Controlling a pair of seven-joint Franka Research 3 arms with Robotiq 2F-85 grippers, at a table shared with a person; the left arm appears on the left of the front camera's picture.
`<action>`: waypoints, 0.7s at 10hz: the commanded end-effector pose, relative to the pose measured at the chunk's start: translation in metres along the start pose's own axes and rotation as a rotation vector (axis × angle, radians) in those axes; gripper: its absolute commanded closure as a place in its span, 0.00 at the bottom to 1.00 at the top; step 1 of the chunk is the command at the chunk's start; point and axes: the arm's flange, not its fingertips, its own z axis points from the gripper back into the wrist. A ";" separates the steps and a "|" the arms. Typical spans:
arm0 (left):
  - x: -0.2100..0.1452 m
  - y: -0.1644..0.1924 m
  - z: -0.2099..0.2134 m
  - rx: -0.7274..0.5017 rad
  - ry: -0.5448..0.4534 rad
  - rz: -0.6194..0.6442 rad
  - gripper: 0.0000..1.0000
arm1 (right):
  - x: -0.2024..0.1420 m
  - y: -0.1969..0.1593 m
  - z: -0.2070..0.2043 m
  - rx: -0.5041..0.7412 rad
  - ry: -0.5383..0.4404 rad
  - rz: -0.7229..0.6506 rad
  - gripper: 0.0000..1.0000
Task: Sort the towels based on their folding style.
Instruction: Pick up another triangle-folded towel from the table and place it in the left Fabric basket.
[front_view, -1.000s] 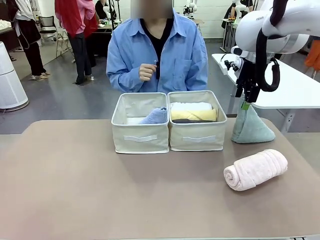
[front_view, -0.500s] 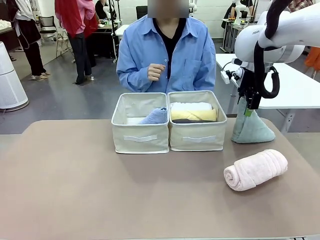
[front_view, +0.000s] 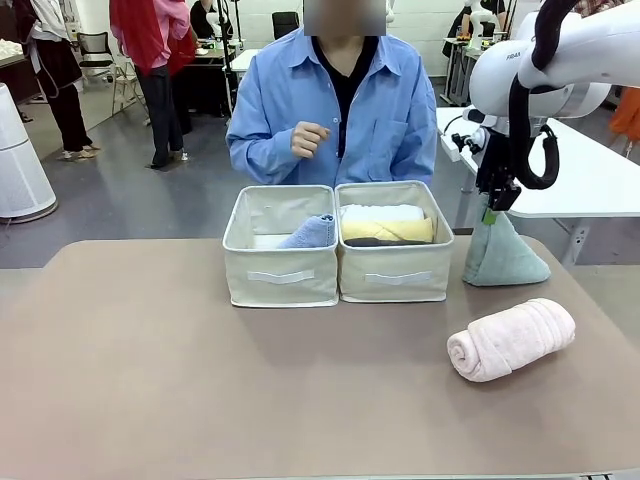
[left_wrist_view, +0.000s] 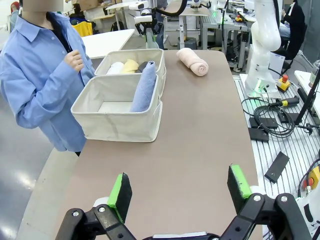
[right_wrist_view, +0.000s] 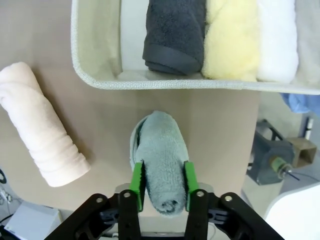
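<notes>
grey-green cone towel clamped at its tip by the right pincer; left pincer spread wide.

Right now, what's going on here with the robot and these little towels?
The robot is sorting towels by fold. Its right end effector grips the tip of a grey-green cone towel standing on the table beside the right bin, which holds white, yellow and dark grey rolls. The left bin holds a lavender-blue cone. A pink roll lies loose on the table. The left end effector hangs open; a person stands opposite.
</notes>
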 end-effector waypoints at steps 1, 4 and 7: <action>0.001 -0.001 0.001 -0.001 -0.004 -0.008 0.00 | -0.001 0.013 0.011 -0.021 0.023 0.034 0.98; 0.001 -0.001 0.001 -0.001 -0.004 -0.008 0.00 | 0.003 0.028 0.031 -0.032 0.052 0.044 1.00; 0.001 -0.001 0.001 -0.001 -0.004 -0.008 0.00 | 0.008 0.038 0.042 0.006 0.069 0.027 1.00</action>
